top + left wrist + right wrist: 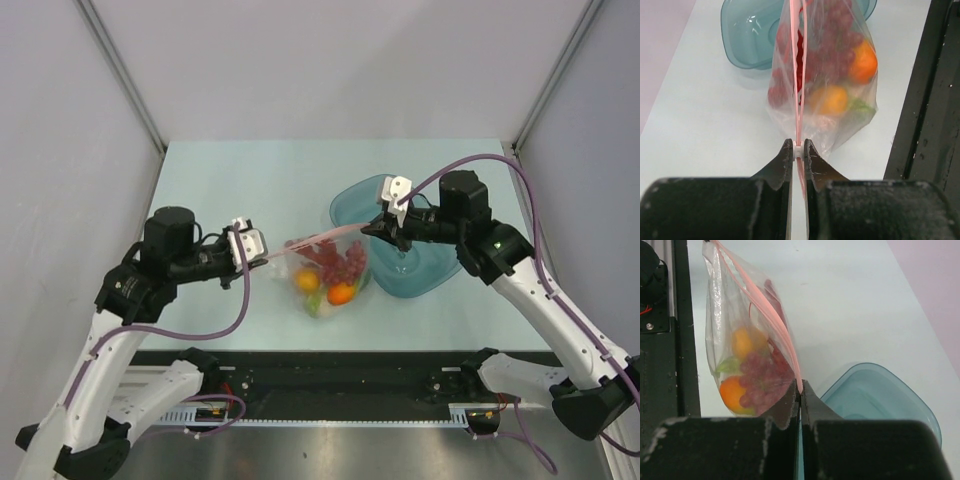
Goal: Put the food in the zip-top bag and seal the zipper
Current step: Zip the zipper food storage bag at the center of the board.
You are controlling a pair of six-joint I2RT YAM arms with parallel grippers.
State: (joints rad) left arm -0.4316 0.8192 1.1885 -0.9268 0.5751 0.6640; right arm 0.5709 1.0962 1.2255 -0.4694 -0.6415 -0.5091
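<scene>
The zip-top bag [330, 275] hangs stretched between both grippers above the table, with the food inside: a dark red clump [338, 260], an orange fruit [341, 293], a yellow fruit [308, 281] and a green piece. My left gripper [262, 256] is shut on the zipper's white slider [798, 150] at the left end of the pink-red strip [798, 75]. My right gripper [385, 228] is shut on the strip's right end [798, 382]. The food shows through the plastic in both wrist views [862, 62] [732, 392].
A translucent blue bowl [415, 275] sits on the table under and right of my right gripper; it also shows in the left wrist view [747, 35] and right wrist view [875, 395]. A black rail [340, 370] runs along the table's near edge.
</scene>
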